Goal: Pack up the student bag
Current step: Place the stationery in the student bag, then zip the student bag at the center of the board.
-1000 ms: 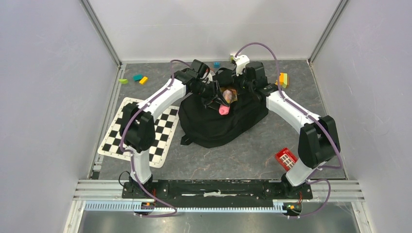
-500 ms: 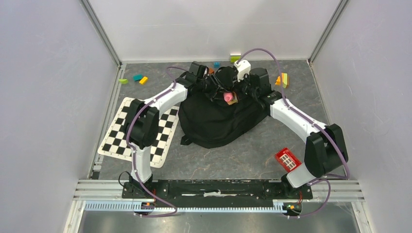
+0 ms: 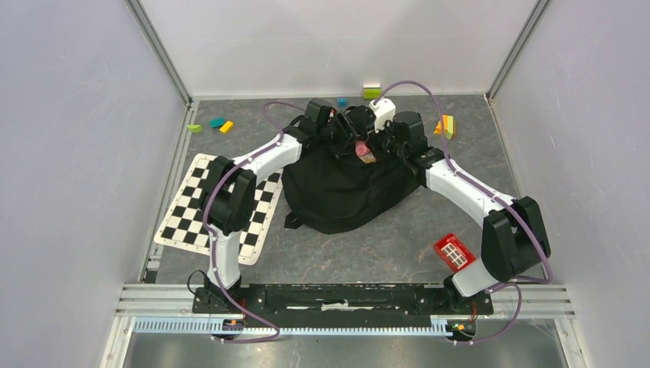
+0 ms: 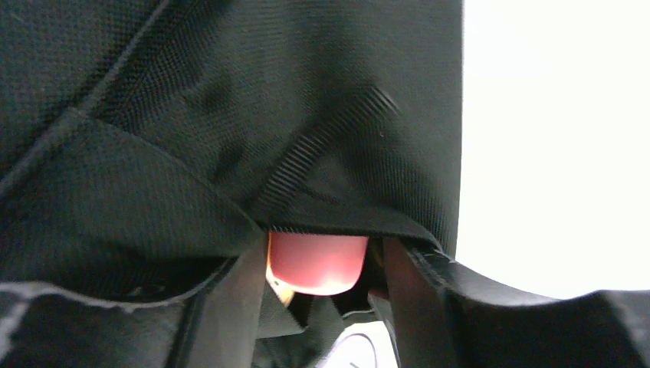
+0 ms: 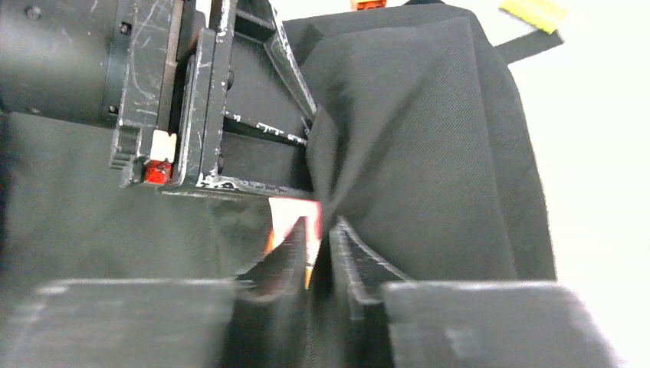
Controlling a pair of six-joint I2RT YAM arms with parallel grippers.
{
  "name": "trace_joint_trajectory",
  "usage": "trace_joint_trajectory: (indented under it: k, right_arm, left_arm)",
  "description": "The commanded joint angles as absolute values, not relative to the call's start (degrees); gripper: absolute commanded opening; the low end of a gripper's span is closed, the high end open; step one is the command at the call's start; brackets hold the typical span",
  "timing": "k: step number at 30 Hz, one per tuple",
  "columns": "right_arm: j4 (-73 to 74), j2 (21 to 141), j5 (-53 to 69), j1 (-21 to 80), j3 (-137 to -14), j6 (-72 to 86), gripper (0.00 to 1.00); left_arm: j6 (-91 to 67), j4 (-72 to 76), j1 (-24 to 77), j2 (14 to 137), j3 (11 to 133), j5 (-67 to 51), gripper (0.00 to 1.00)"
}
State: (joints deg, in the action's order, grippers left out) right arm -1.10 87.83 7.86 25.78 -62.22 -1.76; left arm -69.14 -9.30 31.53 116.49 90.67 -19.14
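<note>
The student bag (image 3: 345,188) lies in the middle of the table, a large black soft pack. My left gripper (image 3: 355,142) is at its far end. In the left wrist view a pink rounded object (image 4: 318,267) sits between the left gripper's (image 4: 322,249) fingers under a fold of bag fabric (image 4: 230,115). It touches the left finger, with a small gap to the right finger (image 4: 410,307), so the jaws stand open. My right gripper (image 3: 377,147) is next to it, and in its own view the right gripper (image 5: 323,230) is shut on black bag fabric (image 5: 414,153).
A checkerboard sheet (image 3: 218,201) lies left of the bag and a red ridged block (image 3: 451,251) at the near right. Small coloured blocks sit along the back: green (image 3: 195,128), teal and orange (image 3: 221,123), blue (image 3: 342,101), green-white (image 3: 372,92), orange-yellow (image 3: 445,126).
The left gripper carried the pink object from the bag's top surface back to its far end, under the fabric, and its jaws have parted a little. The right arm shifted slightly toward the near side.
</note>
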Motion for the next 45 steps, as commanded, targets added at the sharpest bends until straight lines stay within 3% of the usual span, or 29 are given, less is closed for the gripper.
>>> trace_joint_trajectory:
  k: [1, 4, 8, 17, 19, 25, 32, 36, 40, 45]
  right_arm:
    - [3.63, 83.19, 8.38, 27.69, -67.25, -0.09, 0.32]
    - [3.72, 81.36, 7.45, 27.69, -68.55, -0.26, 0.55]
    - [3.61, 80.69, 4.49, 27.69, -70.75, -0.09, 0.67]
    - [5.14, 94.82, 6.79, 25.22, -83.49, 1.85, 0.62]
    - [5.93, 98.69, 6.64, 24.98, -86.81, 1.71, 0.55]
    - [7.95, 103.3, 7.37, 25.03, -84.72, 0.48, 0.19]
    - [6.75, 97.28, 10.98, 26.67, -70.57, 0.86, 0.1]
    - [9.1, 96.01, 9.94, 27.25, -71.54, 2.16, 0.12]
    - [10.05, 97.48, 7.53, 27.1, -78.58, 4.54, 0.28]
    - [13.4, 105.5, 10.11, 26.24, -91.62, 7.65, 0.4]
  left_arm:
    - [-57.09, -7.5, 30.52, 109.66, 89.58, -12.01, 0.7]
    - [-52.61, -10.88, 30.09, 103.9, 85.79, -10.19, 0.82]
    - [-47.76, -11.76, 29.76, 95.27, 79.38, -7.05, 0.92]
    - [-44.61, -16.78, 24.7, 91.04, 78.04, -8.36, 1.0]
    - [-45.73, -16.69, 23.71, 92.24, 78.65, -9.31, 1.0]
    - [-47.2, -13.19, 22.49, 94.14, 78.88, -11.12, 1.0]
    - [-47.31, -11.98, 21.82, 98.84, 81.16, -11.93, 1.0]
    - [-44.35, -12.4, 21.67, 101.9, 84.09, -11.82, 1.0]
    - [-36.03, -13.23, 21.45, 103.79, 86.17, -11.19, 1.0]
    - [-25.75, -15.34, 19.7, 105.56, 87.82, -12.99, 1.0]
